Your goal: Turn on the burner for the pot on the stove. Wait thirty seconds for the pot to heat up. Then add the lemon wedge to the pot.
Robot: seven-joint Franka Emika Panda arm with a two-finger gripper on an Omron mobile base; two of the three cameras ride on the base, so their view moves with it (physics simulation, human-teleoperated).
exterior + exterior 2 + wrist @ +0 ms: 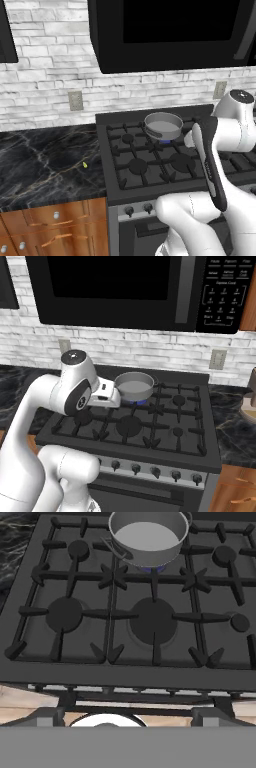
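The grey pot [163, 125] stands on the back middle of the black stove [145, 187], its short handle toward the left in the hand view. Under the pot [147, 534] a small blue glow marks the lit burner [152, 568]. The other burner caps are dark. The lemon wedge [85, 164], tiny and yellow-green, lies on the dark counter left of the stove. My gripper [128, 716] hangs open above the stove's front edge, facing the grates, with nothing between its fingertips [48, 716]. The row of small knobs [155, 472] runs along the stove front.
A black microwave [125, 286] hangs over the stove. The dark marble counter [40, 150] stretches left, over wooden drawers [55, 230]. More counter with a pale vessel [248, 406] lies at the right. My own arm [75, 388] rises over the stove's left side.
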